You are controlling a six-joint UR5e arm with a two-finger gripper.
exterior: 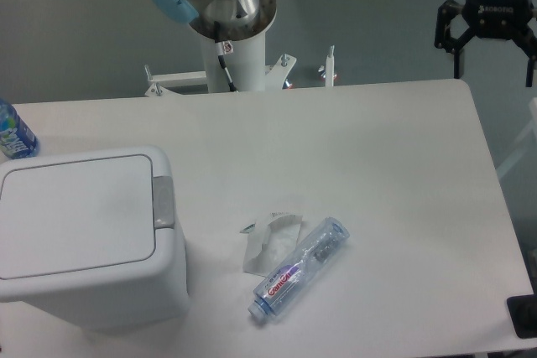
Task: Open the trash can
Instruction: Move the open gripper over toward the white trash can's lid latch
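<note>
One trash can (84, 236), two bottles (299, 268) (14, 132), one crumpled tissue (267, 238).

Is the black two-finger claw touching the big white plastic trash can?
Apart. The camera view shows the claw high at top right, the trash can at lower left.

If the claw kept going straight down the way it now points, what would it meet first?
Probably the far right corner of the white table, or just the floor beyond it: the open claw hangs near that edge and depth is unclear. The trash can lies well off this line.
</note>
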